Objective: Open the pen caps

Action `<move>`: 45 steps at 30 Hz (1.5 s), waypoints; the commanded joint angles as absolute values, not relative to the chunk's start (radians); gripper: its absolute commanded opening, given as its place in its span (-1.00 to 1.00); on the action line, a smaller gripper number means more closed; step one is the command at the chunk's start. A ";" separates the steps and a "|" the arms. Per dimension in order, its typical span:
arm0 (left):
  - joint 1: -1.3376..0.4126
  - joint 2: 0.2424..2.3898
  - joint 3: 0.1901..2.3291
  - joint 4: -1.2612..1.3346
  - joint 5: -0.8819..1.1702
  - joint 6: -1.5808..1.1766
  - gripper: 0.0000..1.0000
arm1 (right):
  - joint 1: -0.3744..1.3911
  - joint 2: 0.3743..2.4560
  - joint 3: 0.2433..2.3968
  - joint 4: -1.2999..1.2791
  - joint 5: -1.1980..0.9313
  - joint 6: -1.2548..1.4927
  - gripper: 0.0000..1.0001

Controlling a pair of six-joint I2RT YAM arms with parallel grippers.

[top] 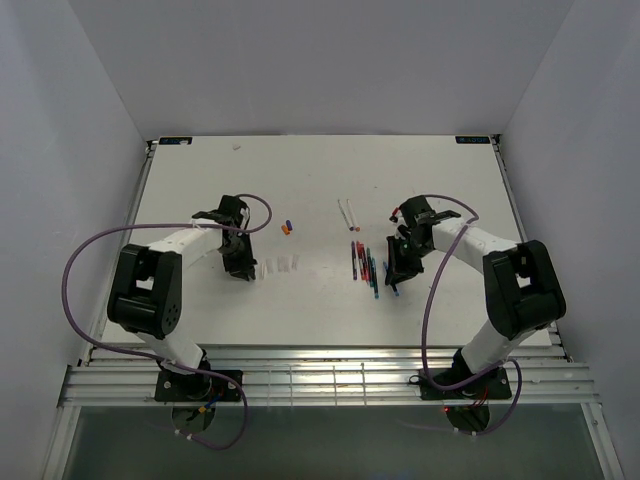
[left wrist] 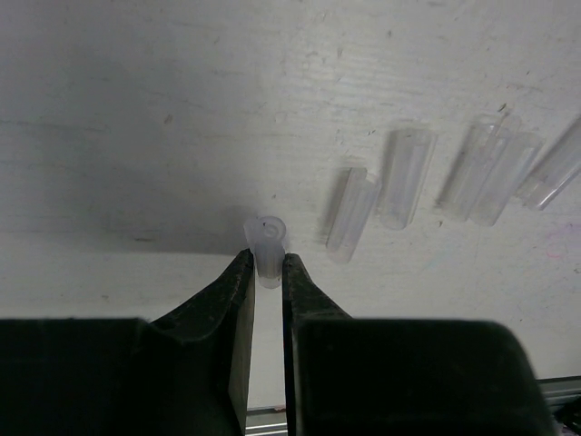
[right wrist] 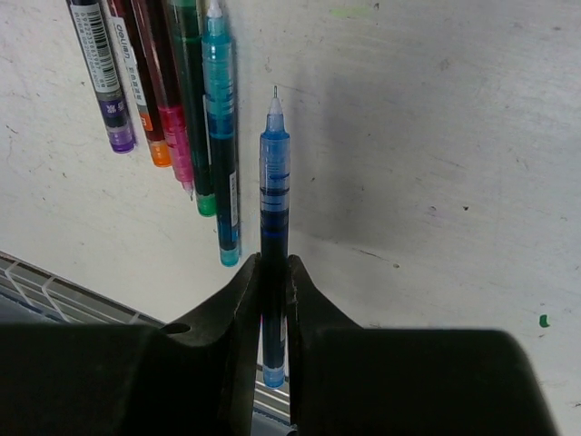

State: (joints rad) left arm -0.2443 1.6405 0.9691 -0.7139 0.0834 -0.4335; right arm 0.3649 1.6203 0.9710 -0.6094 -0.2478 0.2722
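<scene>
Two tiny pen caps, blue (top: 289,221) and orange (top: 286,231), lie mid-table between the arms. A small red bit (top: 395,214) shows beside the right wrist; I cannot tell whether it is a cap. My left gripper (left wrist: 266,261) (top: 243,268) is shut on a short clear plastic cap (left wrist: 265,234) that sticks out past its tips, just above the table. In my right gripper (right wrist: 274,263) (top: 392,277), shut, sits a blue pen (right wrist: 274,173), its bare tip pointing away.
Several clear caps (left wrist: 404,177) (top: 280,265) lie in a row right of the left gripper. A row of coloured pens (right wrist: 182,100) (top: 365,262) lies left of the right gripper. Two white pens (top: 346,213) rest further back. The table's near edge rail (right wrist: 54,295) is close.
</scene>
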 commanded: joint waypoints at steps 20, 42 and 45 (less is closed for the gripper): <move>-0.241 1.646 0.976 -0.650 0.137 -0.377 -0.13 | 0.353 1.741 1.038 -0.549 -0.333 0.264 -0.54; -0.239 1.448 0.919 -0.690 0.245 -0.465 0.04 | 0.353 1.537 0.982 -0.594 -0.318 0.301 -0.12; -0.238 1.430 0.920 -0.678 0.294 -0.498 0.04 | 0.354 1.462 0.948 -0.610 -0.304 0.310 -0.10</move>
State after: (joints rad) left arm -0.2440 1.4841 0.9237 -0.6899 0.2253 -0.4477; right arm 0.3592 1.5261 0.9741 -0.5774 -0.3141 0.2947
